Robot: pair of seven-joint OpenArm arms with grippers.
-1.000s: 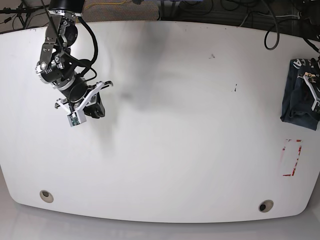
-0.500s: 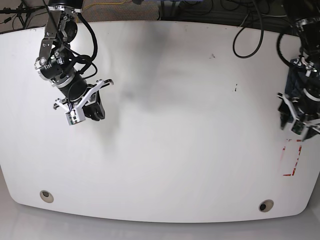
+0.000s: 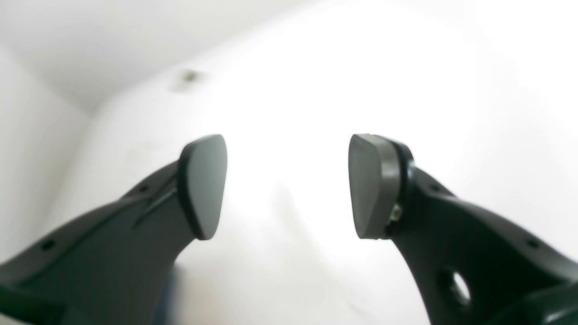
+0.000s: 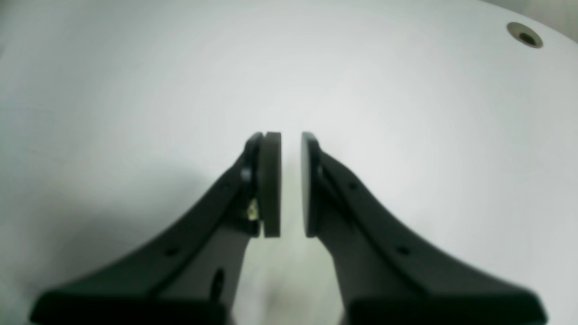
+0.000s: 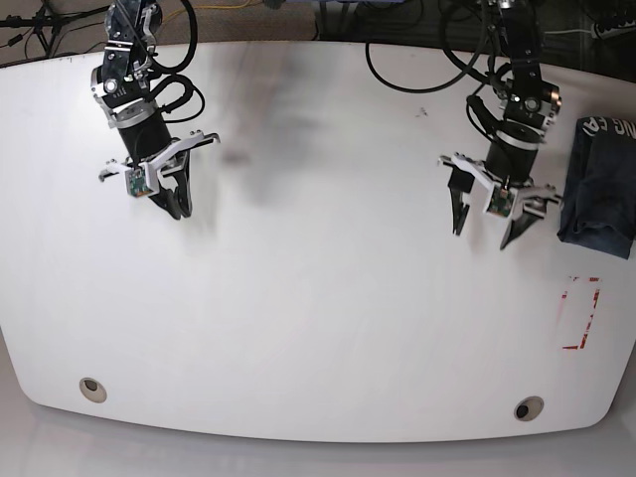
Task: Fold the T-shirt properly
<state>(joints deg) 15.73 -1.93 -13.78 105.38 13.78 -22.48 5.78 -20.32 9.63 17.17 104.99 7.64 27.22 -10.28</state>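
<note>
The T-shirt (image 5: 599, 189) lies as a compact dark navy bundle at the table's right edge, with white lettering showing on its top fold. My left gripper (image 5: 484, 237) hangs open to the left of it, apart from the cloth. In the left wrist view the left gripper (image 3: 286, 185) has its pads wide apart, with only white table between them. My right gripper (image 5: 177, 206) points down over the far left of the table. Its pads (image 4: 271, 185) stand almost together with a thin gap, and the right gripper (image 4: 291, 185) holds nothing.
A red marked rectangle (image 5: 581, 313) sits near the right front, below the shirt. Two round holes (image 5: 91, 390) (image 5: 528, 408) lie near the table's front edge; one hole (image 4: 526, 35) shows in the right wrist view. Cables run along the back edge.
My left arm has swung from over the T-shirt at the right edge to the table's inner right, leaving the shirt lying there. My right arm has drawn back and turned its gripper downward.
</note>
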